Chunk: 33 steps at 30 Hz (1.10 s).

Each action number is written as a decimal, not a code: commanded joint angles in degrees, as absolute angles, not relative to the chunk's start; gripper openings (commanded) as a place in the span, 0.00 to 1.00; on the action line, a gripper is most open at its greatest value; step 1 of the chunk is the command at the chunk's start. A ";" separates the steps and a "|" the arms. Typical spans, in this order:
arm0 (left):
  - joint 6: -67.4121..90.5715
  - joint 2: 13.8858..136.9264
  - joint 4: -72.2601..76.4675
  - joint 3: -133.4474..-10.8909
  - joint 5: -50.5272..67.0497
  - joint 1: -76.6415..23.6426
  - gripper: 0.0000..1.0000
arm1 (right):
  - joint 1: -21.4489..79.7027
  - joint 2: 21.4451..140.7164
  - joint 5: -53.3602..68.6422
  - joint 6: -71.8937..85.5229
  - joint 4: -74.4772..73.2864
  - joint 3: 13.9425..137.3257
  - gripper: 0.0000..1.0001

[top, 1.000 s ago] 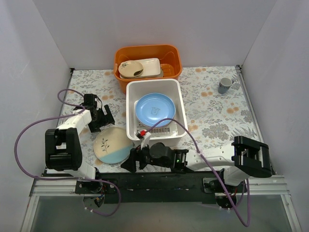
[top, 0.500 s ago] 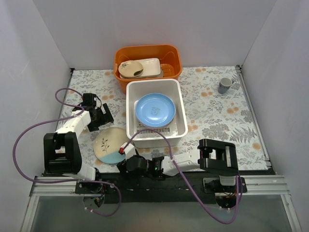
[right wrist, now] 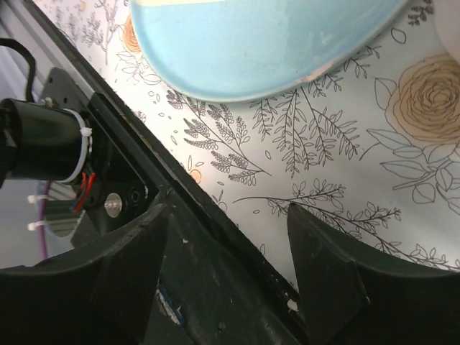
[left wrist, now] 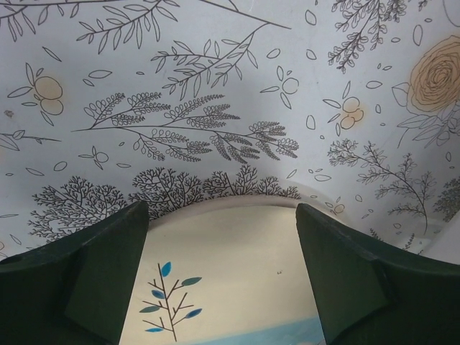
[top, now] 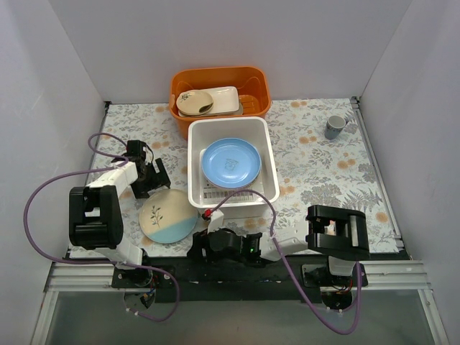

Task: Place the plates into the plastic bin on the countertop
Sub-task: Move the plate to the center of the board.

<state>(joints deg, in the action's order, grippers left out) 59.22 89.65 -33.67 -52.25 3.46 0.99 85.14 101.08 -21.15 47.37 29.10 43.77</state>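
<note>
Left gripper (left wrist: 223,219) jaws stood spread over the far rim of the cream plate (left wrist: 237,284), which lay flat on the countertop (left wrist: 215,86) beside the plastic bin (top: 228,122). We judged it rigid, slick, breakable: pinch the rim.

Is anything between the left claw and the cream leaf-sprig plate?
No. Left wrist view: the left claw is open at the cream round leaf-sprig plate, only flower-printed countertop beyond.

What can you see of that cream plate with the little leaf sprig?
The round cream plate looks like glazed ceramic, with a dark sprig bearing blue-green leaves and a pale blue band across its near side. It lies flat, face up, on the flower-printed countertop, left of the white plastic bin and outside it.
</note>
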 commanded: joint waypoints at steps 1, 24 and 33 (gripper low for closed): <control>58.62 89.30 -34.45 -53.62 4.31 0.88 0.82 | 82.01 100.37 -19.17 55.27 38.13 39.64 0.75; 60.29 82.80 -36.30 -55.89 -6.94 0.79 0.87 | 76.20 108.46 -8.97 76.82 73.65 25.23 0.62; 59.33 78.77 -39.20 -56.34 -0.12 0.79 0.83 | 76.29 104.16 -9.40 74.10 73.22 20.76 0.63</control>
<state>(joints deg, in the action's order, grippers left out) 60.01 83.72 -37.04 -56.07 -4.73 0.99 79.11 106.56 -5.19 70.57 73.21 24.43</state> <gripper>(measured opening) 0.857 0.625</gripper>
